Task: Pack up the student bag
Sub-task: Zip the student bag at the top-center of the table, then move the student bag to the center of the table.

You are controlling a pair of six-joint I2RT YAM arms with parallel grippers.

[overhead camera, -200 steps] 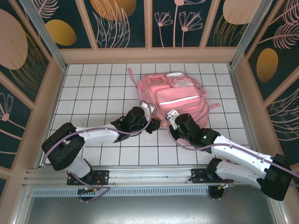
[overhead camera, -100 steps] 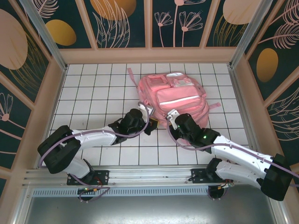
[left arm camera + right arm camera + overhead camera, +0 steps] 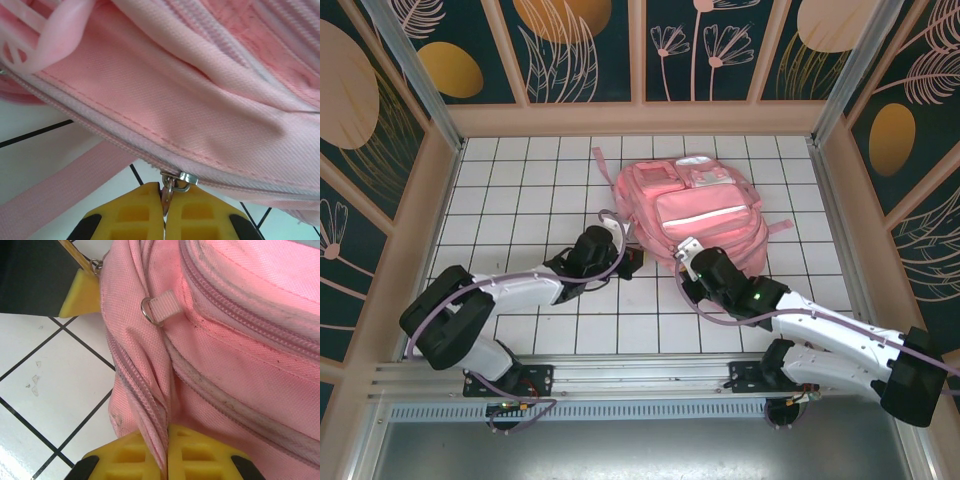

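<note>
Left claw (image 3: 164,200) shifted left; student bag (image 3: 705,205) lies lengthwise near-to-far.

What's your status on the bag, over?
Left end effector shut on zip pull. Right end effector shut on a fold of the student bag. Loose strap on tiles beside the pull.

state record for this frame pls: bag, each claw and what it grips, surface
bag: student bag, pink, lying flat, pockets facing up
surface: white tiled table
left: left claw shut on the metal zip pull at the bag's near left edge
right: right claw shut on a fabric fold beside a zip seam at the bag's near edge
loose items: none visible beside the bag
</note>
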